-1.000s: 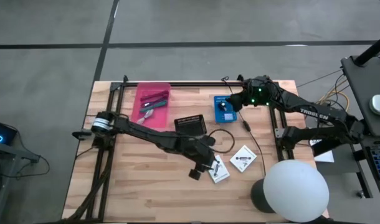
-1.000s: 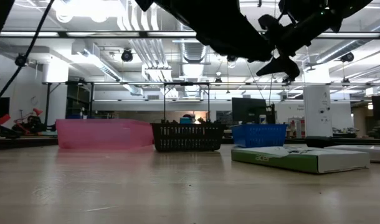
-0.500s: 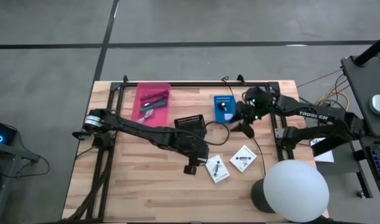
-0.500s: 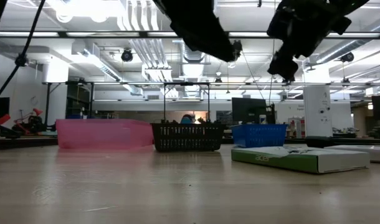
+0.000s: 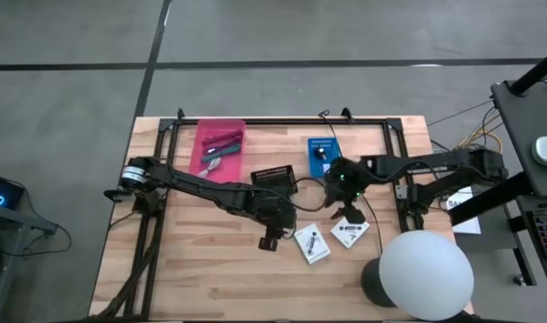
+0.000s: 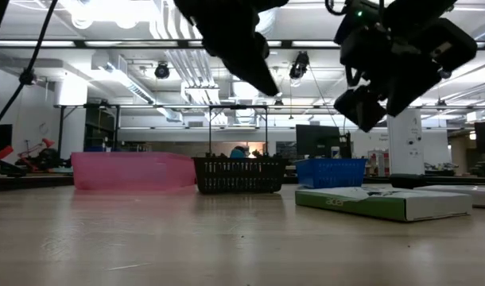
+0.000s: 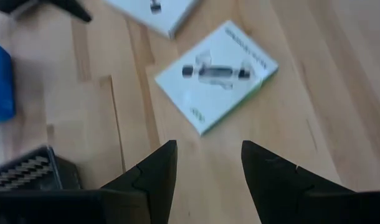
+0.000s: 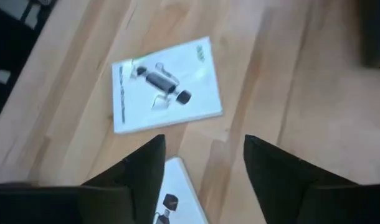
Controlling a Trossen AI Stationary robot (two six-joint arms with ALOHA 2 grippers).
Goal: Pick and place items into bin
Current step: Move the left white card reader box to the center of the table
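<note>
Pen-like sticks (image 5: 221, 142) in pink bin (image 5: 201, 162), dark knob (image 5: 323, 154) in blue bin (image 5: 313, 166)

The wooden table (image 5: 193, 269) carries a black metal frame (image 5: 166, 135) along its far edge and both sides. A large white dome (image 5: 426, 274) on a dark base sits at the table's near right corner. Grey floor (image 5: 67, 90) surrounds the table. A black cable (image 5: 372, 215) runs across the tabletop. Behind the table, the room shows ceiling lights (image 6: 107, 12) and ducting (image 6: 179, 63).
</note>
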